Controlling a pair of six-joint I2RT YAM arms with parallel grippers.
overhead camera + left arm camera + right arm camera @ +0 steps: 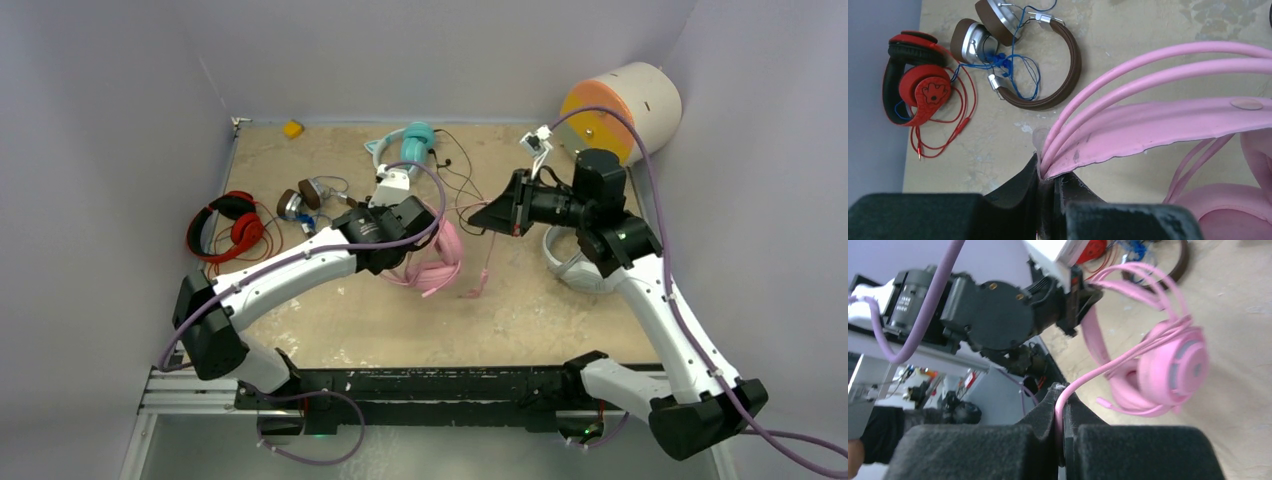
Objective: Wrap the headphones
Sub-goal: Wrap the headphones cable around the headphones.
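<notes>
My left gripper (1050, 172) is shut on the band of the pink headphones (1168, 117), pinching it together with loops of their thin pink cable (1128, 62). From above, the pink headphones (442, 262) hang at mid-table under the left gripper (425, 243). To their right, my right gripper (478, 215) is shut on the pink cable (1083, 380), which runs from its jaws (1060, 400) to the ear cup (1173, 365). The brown headphones (1048, 65) with silver cups and a blue cord lie at the left. A grey-white pair (575, 270) lies partly under the right arm.
Red headphones (225, 228) with a red cord lie at the left edge, near the wall. A teal pair (410, 140) with dark cables lies at the back. A small yellow thing (292, 128) sits in the back left corner. An orange-faced white cylinder (620, 105) stands at the back right.
</notes>
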